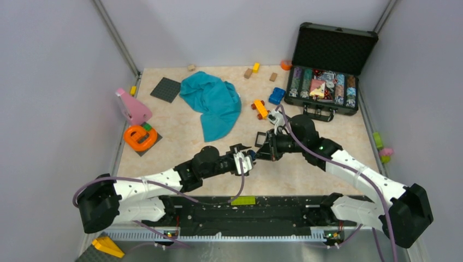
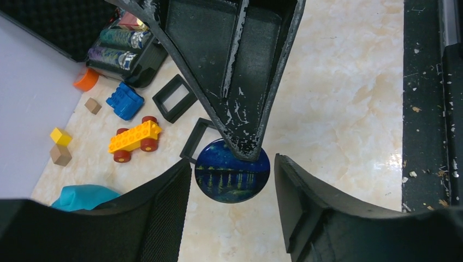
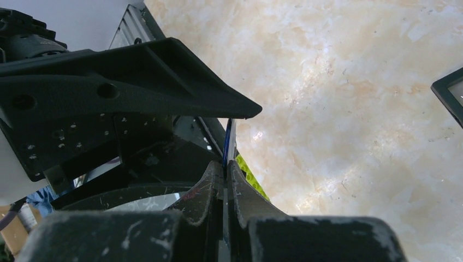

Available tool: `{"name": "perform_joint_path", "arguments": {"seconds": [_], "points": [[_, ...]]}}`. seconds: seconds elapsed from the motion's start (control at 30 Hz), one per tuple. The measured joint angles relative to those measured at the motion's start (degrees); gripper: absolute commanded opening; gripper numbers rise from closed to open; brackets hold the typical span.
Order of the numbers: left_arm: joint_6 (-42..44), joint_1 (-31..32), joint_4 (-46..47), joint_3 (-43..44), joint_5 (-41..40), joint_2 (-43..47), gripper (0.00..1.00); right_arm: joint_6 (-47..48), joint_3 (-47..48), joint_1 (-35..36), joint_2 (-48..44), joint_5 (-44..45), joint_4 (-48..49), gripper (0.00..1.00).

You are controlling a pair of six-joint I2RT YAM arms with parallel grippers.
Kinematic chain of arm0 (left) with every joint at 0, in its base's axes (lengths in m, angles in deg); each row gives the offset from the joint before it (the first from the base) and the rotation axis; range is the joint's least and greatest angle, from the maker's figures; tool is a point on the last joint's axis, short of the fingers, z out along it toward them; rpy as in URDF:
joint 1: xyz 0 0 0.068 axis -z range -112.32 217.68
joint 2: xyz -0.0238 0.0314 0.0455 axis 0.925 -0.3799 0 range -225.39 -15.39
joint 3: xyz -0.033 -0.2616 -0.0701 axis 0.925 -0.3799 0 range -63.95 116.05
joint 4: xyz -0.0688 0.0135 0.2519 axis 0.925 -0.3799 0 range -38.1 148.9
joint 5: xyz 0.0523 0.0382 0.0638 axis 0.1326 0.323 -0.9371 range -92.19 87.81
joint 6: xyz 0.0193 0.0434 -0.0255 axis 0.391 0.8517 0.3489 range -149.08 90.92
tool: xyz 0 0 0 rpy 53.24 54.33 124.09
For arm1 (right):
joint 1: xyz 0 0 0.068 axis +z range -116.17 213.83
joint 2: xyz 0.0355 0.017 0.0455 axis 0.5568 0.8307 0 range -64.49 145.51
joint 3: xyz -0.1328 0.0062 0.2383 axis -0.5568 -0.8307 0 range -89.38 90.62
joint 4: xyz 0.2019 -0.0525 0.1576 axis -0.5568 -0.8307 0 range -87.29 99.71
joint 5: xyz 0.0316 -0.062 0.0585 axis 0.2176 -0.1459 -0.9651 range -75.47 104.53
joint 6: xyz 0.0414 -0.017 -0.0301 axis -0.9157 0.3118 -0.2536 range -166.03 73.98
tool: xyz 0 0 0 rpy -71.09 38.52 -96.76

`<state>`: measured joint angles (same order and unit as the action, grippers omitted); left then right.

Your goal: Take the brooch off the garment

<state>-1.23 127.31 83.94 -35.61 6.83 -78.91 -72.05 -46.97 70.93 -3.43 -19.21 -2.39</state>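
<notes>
The crumpled teal-blue cloth garment [image 1: 214, 103] lies on the marbled beige worktop [image 1: 174, 144], well apart from both arms. The left gripper [image 1: 248, 159] has its jaws apart on either side of the small round blue brooch [image 2: 226, 183], a flat disc painted with a night sky, off the cloth and over the worktop. The right gripper [image 1: 260, 154] has its jaws clamped on the disc's edge.

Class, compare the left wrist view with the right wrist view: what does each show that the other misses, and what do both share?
Only the left wrist view shows the brooch face-on, round and painted, a yellow toy car and a corner of the garment. Only the right wrist view shows the brooch edge-on and a lime green piece. Both show the right gripper shut on the brooch over the pale table.
</notes>
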Motion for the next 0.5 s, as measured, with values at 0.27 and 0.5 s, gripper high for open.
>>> {"name": "perform_joint_path", "arguments": {"seconds": [0.27,0.5], "points": [[0.55,-0.04,-1.84,1.03,0.63,-0.5,0.48,-0.2,0.02,0.0,0.0,-0.28,0.11,0.2],[0.85,-0.04,-3.26,2.25,0.61,-1.7,0.46,-0.94,0.0,0.0,-1.14,3.5,-0.74,0.61]]}}
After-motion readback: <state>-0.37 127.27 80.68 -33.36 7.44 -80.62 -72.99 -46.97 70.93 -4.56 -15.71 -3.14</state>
